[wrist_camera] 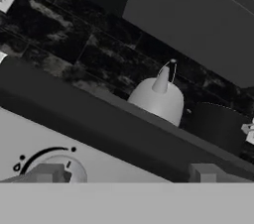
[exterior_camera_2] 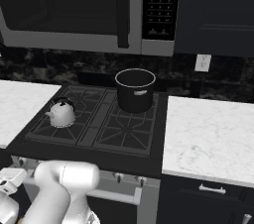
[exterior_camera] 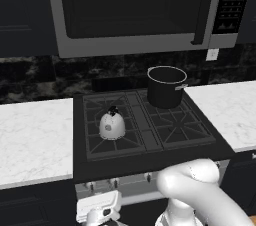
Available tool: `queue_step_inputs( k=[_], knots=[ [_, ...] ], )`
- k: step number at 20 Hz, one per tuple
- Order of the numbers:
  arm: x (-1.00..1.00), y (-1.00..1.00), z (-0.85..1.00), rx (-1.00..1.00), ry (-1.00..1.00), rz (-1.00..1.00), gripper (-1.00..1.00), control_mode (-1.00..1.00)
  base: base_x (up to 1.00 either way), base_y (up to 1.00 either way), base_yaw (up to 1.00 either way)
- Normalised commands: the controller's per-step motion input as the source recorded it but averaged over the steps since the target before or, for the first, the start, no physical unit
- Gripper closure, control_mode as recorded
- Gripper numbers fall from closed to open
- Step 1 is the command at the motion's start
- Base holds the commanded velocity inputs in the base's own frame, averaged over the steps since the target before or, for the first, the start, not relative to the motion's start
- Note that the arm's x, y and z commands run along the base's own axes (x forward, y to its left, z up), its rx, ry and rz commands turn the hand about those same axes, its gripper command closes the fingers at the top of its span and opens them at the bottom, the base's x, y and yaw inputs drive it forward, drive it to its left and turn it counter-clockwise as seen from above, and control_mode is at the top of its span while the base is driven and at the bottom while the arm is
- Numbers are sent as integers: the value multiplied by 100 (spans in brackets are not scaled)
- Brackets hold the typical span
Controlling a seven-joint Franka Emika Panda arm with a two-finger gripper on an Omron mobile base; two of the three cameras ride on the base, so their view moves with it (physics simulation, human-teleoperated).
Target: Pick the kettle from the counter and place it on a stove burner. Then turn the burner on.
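1. While the kettle (exterior_camera: 112, 125) already sits on the near-left stove burner (exterior_camera: 94, 142) at centre-left of the left base view, well away from the white counter (exterior_camera: 32, 137) at the left edge, the placing step looks finished and the knob-turning step is in hand. One kettle and one tall black pot (exterior_camera: 166, 87) stand on the cooktop, the pot on the far-right burner; four burner grates can be counted. The gripper (exterior_camera: 98, 213) hangs low at the bottom edge, in front of the row of knobs (exterior_camera: 114, 183), of which about four show in this view. Whether its jaws are spread cannot be told from this angle.

2. From the right base view, the kettle (exterior_camera_2: 61, 112) appears at middle left on its grate, the pot (exterior_camera_2: 135, 89) near centre, and counter (exterior_camera_2: 211, 139) fills the right side. One of each again.

3. Through the hand view, the two fingertips (wrist_camera: 49, 173) rise at the bottom edge, spread wide with nothing between them. One knob (wrist_camera: 67, 171) with a curved dial marking lies at lower left, beside the left tip. The kettle (wrist_camera: 158, 98) shows above the stove's front edge, the pot (wrist_camera: 218, 126) to its right. The next move likely calls for centring the open jaws on that knob, closing, then twisting.
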Motion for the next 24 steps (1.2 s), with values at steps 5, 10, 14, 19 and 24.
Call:
queue_step_inputs(
  k=[5, 10, 14, 19, 24],
  knots=[
    [17, 9, -13, 5, 0, 0, -100, -100, 0, 0, 0],
    [12, 14, -35, 0, 0, 0, -100, -100, 0, 0, 0],
    [37, 0, -4, 0, 0, 0, -100, -100, 0, 0, 0],
    [11, 9, -14, 0, 0, 0, -100, -100, 0, 0, 0],
    [0, 12, -18, 0, 0, 0, -100, -100, 0, 0, 0]
  ],
)
